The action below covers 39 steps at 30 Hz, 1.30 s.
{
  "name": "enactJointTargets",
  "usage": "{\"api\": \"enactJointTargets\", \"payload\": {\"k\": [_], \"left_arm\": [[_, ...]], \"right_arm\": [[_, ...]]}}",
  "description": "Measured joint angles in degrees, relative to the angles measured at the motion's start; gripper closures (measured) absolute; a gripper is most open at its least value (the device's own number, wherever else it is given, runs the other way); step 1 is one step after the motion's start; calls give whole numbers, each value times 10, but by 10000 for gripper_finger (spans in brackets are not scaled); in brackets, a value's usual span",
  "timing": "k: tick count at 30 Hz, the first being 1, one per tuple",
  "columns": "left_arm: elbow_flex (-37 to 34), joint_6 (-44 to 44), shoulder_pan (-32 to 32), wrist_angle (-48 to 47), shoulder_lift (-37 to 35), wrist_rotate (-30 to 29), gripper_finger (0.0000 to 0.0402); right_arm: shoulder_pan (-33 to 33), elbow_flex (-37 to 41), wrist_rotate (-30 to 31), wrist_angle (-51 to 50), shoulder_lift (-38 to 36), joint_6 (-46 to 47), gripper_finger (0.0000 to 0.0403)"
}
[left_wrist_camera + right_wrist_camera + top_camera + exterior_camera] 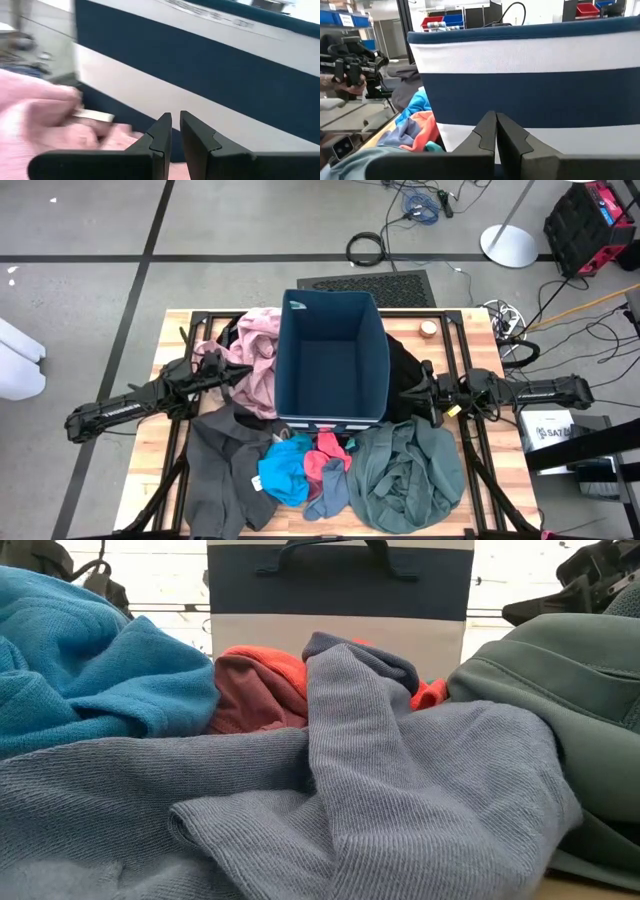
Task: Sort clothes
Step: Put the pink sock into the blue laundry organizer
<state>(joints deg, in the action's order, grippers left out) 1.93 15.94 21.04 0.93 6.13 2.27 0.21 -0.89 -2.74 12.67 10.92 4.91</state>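
Note:
The clothes lie around a navy-blue bin [330, 360] with a white stripe. A dusty-pink garment [255, 355] lies against the bin's left side and a black one [405, 375] against its right. At the near edge lie a dark grey garment [225, 470], a bright-blue piece [285, 470], a red piece [325, 460], a grey-blue piece [330, 495] and a grey-green garment [410, 475]. My left gripper [175, 125] hangs level over the pink garment, facing the bin, with only a thin slit between its fingertips and nothing in it. My right gripper [496, 122] is shut and empty, level beside the bin's right side.
The bin stands open and looks empty in the high view. A small round thing [429, 328] lies at the table's far right. Black frame bars run along the table's edges. Cables and stands lie on the floor beyond the far edge.

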Motion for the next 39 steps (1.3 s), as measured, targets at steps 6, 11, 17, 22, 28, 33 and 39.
{"api": "enactJointTargets", "payload": {"k": [6, 11, 17, 22, 28, 33, 39], "left_arm": [[0, 1, 0, 0, 0, -9, 354], [0, 1, 0, -4, 0, -9, 354], [0, 2, 0, -4, 0, -9, 354], [0, 2, 0, -2, 0, -10, 354], [0, 1, -1, 5, 0, 5, 354], [28, -60, -3, 63, 0, 7, 354], [134, -125, -14, 20, 17, 2, 354]], "right_arm": [[0, 0, 0, -1, 0, -17, 403], [0, 0, 0, 1, 0, -58, 403], [0, 0, -2, -27, 0, -26, 403], [0, 0, -2, -18, 0, -31, 403], [0, 0, 37, -3, 0, -28, 403], [0, -2, 89, 18, 0, -62, 399], [-3, -52, 111, 21, 0, -97, 363]]}}
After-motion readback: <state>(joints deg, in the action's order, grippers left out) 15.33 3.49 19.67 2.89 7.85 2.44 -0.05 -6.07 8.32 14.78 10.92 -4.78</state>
